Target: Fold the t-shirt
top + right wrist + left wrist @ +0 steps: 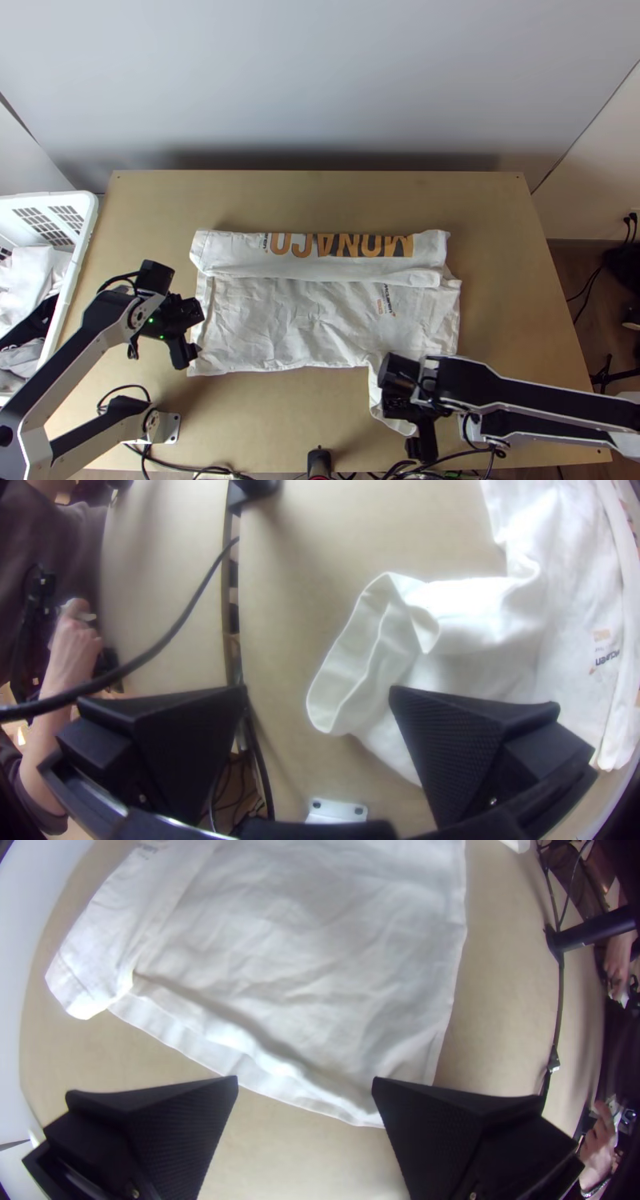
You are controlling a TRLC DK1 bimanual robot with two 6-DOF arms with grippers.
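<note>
White t-shirt [280,320], one (partly folded), on one table [496,264]

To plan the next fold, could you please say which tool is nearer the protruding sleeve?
Right. The right tool is close to the sleeve; the left tool is across the t-shirt, by its left edge.

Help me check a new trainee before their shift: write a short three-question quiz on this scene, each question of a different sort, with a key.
1. True or false: the right gripper is open.

2. Along which side of the t-shirt, in the top view, does the folded-over band lie?
A) lower
B) upper
C) there is no fold

3. Fill in the colour: the basket at the top view's left edge is ____.

Key: 1 true; 2 B; 3 white
</note>
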